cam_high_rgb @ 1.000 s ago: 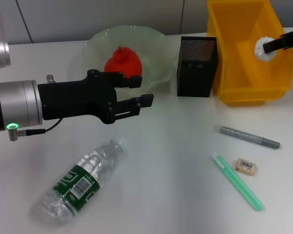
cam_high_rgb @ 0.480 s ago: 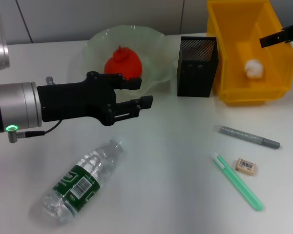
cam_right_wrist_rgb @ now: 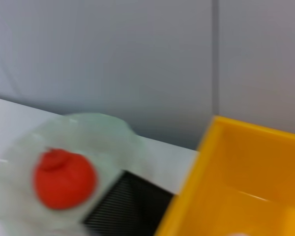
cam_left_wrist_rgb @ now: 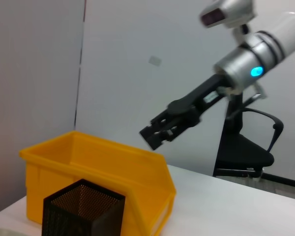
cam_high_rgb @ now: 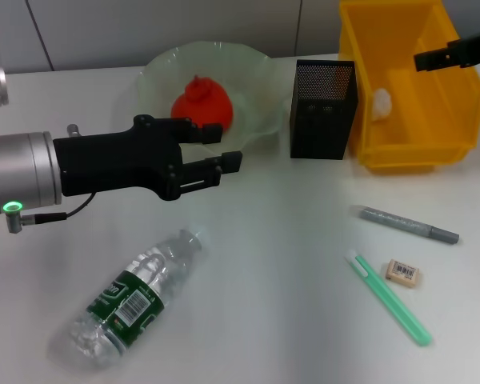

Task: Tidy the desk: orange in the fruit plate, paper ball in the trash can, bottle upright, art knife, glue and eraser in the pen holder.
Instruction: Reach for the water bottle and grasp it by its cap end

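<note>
while the paper ball (cam_high_rgb: 381,102) lies inside the yellow trash can (cam_high_rgb: 408,148), against its left inner wall, the right gripper (cam_high_rgb: 432,60) hangs above the can's right side with nothing in it; whether its fingers are parted or closed cannot be told. in the left wrist view the right gripper (cam_left_wrist_rgb: 155,135) shows as a dark jaw above the can (cam_left_wrist_rgb: 113,172)

the orange (cam_high_rgb: 201,102) sits in the pale-green fruit plate (cam_high_rgb: 156,72) at the back of the white desk (cam_high_rgb: 288,280). just in front of the plate the left gripper (cam_high_rgb: 224,148) hovers, its two black fingers (cam_high_rgb: 216,166) spread apart and holding nothing

the black mesh pen holder (cam_high_rgb: 323,110) stands upright between the plate and the trash can, just beside the can. the bottle (cam_high_rgb: 132,296) lies on its side near the front left of the desk, cap pointing toward the left gripper

on the right half of the desk, in front of the can, lie a grey pen-like stick (cam_high_rgb: 410,225), a green art knife (cam_high_rgb: 388,297) and, just beside the knife, the beige eraser (cam_high_rgb: 403,273). none of these three is in the pen holder
</note>
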Available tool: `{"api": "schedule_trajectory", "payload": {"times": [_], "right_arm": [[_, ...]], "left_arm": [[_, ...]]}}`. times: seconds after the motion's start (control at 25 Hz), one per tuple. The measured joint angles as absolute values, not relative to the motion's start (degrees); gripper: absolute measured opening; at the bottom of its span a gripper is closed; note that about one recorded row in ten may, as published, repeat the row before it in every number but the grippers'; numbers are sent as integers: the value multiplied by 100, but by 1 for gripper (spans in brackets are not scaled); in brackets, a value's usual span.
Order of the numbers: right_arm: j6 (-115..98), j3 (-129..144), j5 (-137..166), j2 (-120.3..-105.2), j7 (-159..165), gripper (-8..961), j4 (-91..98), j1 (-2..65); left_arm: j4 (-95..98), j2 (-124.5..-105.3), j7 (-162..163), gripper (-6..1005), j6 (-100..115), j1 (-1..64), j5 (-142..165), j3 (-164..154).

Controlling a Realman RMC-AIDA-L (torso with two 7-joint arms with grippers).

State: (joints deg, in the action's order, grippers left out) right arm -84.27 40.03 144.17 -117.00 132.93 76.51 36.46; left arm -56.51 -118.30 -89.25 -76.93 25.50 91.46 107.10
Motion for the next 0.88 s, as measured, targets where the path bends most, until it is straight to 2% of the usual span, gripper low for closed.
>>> {"api": "schedule_trajectory", "payload": {"times": [0.16, 0.44, 0.88], "right_arm": [[-8914, 4033, 13660, -11818, 13301, 666, 8066, 3298], [-9126, 4083, 13451, -11867, 13290, 665, 7908, 3143], [-9438, 4285, 12799, -11895, 12658, 663, 7180, 2638]], "left_arm": [[-5696, -11821, -8768, 519, -7696, 2573, 9354, 10733], [-5989, -11847, -7949, 520, -7647, 2800, 10404, 10678], [-6861, -11865, -6878, 542, -7037, 2794, 11618, 10257]]}}
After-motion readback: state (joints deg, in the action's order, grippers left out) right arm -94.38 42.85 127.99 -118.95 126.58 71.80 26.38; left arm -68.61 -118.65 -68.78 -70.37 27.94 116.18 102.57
